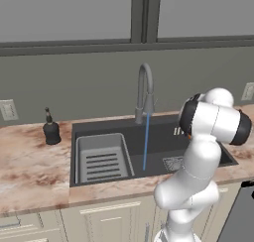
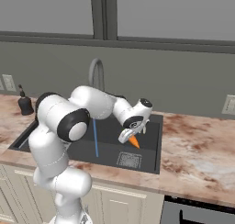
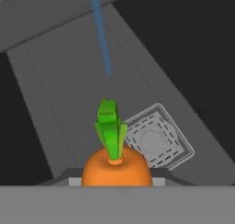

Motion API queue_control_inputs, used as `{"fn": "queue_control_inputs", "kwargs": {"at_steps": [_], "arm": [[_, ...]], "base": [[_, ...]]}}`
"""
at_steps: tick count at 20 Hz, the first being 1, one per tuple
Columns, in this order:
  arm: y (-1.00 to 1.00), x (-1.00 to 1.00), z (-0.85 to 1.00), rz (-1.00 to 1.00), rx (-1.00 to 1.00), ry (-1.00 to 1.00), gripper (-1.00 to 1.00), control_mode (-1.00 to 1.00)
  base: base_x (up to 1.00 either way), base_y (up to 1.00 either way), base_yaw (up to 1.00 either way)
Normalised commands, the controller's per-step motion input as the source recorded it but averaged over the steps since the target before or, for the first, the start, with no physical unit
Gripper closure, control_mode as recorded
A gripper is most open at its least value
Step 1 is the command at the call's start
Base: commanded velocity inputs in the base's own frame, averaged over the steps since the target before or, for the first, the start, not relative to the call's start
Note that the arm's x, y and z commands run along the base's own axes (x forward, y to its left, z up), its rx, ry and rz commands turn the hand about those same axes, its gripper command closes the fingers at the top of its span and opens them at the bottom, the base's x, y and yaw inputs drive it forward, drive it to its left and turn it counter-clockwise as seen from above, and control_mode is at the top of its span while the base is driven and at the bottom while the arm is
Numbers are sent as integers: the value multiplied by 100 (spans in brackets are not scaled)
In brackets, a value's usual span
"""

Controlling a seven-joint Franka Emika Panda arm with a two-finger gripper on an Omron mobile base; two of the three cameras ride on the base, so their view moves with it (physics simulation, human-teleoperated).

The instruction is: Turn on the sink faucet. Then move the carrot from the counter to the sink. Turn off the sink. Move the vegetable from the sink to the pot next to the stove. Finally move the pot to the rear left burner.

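1. At the far left of the left base view I see a dark soap dispenser (image 1: 50,130) standing on the marbled bench (image 1: 30,166), near the left rim of the sink (image 1: 99,126).
2. The left part of the basin holds a grey drying rack (image 1: 103,158).
3. The faucet (image 1: 145,92) rises behind the basin. A blue water stream (image 1: 146,142) falls from its spout to the basin floor, so I read the water as running.
4. Right of where the stream lands, the square drain grate (image 2: 129,159) lies in the basin floor.
5. In the right base view the arm reaches over the basin, and the pincer (image 2: 129,137) hangs above the floor, right of the stream and above the drain.
6. I read the pincer as partly closed with the carrot (image 2: 134,141) clamped between its fingers. The orange tip points down and to the right.
7. In the hand view the carrot's orange body sits at the lower edge with its green top (image 3: 110,126) pointing away from the camera. The grate lies just to its right and the stream is farther off.
8. The carrot is over the sink, clear of the basin floor.
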Motion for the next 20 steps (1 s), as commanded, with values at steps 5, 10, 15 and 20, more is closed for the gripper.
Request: {"fn": "queue_control_inputs", "kwargs": {"at_steps": [5,10,15,20], "arm": [[0,38,0,-8,6,-2,100,-100],[0,47,-7,-2,5,0,100,-100],[0,24,-29,0,2,1,100,-100],[-2,6,-34,0,1,0,100,-100]], "base": [[0,0,0],[0,0,0],[0,0,0],[0,0,0]]}}
